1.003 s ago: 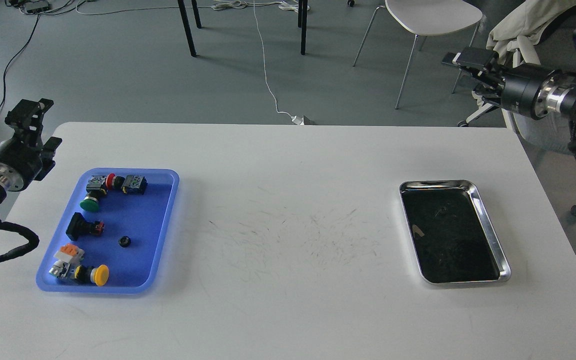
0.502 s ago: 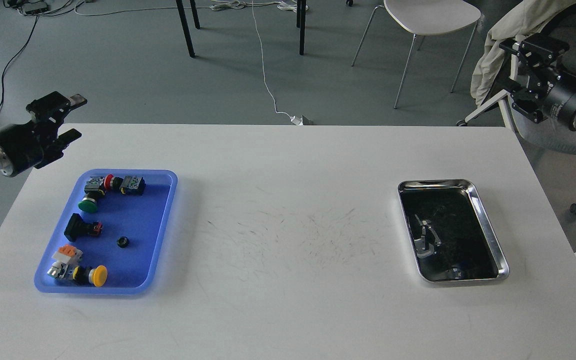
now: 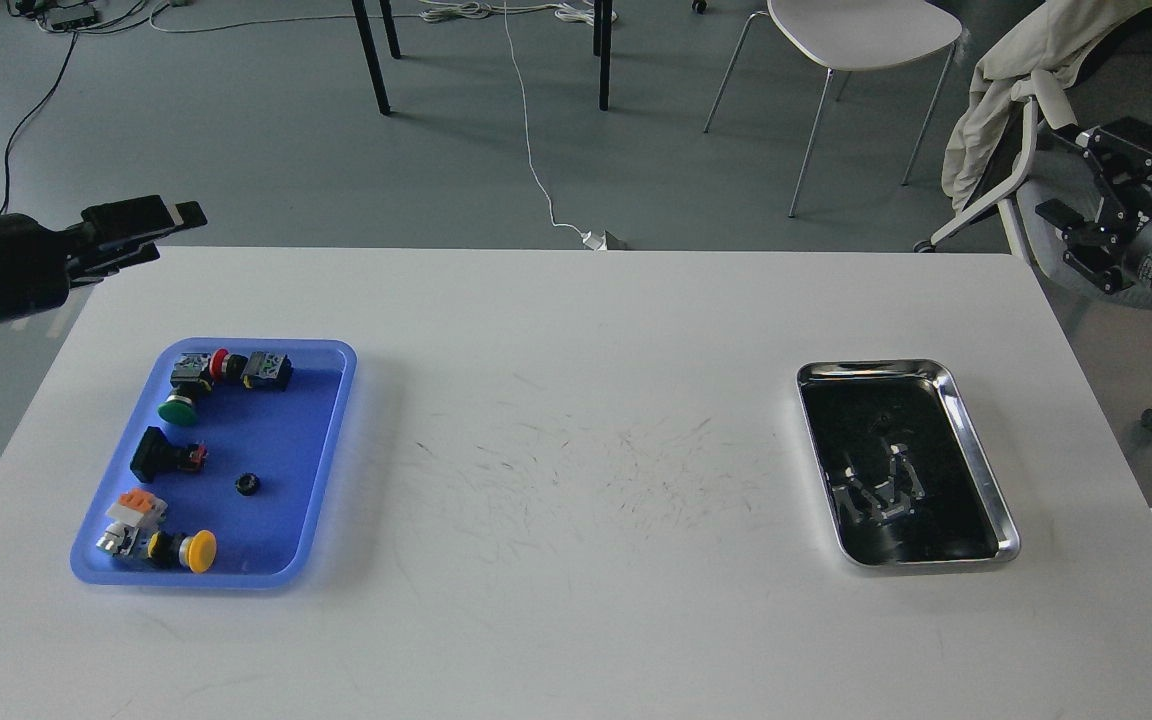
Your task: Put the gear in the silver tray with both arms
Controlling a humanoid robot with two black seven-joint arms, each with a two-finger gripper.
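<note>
Head view: white table (image 3: 576,620) fills most of the frame, its middle marked with fine dark scratches. Past its far edge, at 12 to 1 o'clock, stands a white chair (image 3: 861,30) on grey floor, and at 2 o'clock a second chair draped with beige cloth (image 3: 1011,70).

At 9 o'clock on the table lies the blue tray (image 3: 281,480). It holds several push-button parts: a green button (image 3: 178,408) and a red button (image 3: 220,364) at its far end, a black switch (image 3: 158,455) mid-left, a yellow button (image 3: 200,551) at the near end. The gear (image 3: 247,485), small, black and round, sits on the tray floor near its middle, apart from the other parts.

At 3 o'clock lies the silver tray (image 3: 981,470), well apart from the blue one; its dark bottom carries only reflections.

Left gripper (image 3: 158,230) hangs at 10 o'clock beyond the table's far left corner, pointing right, fingers nearly together with a thin gap, holding nothing. Right gripper (image 3: 1086,185) hangs at 2 o'clock off the table's right edge, in front of the draped chair, fingers spread apart and empty.
</note>
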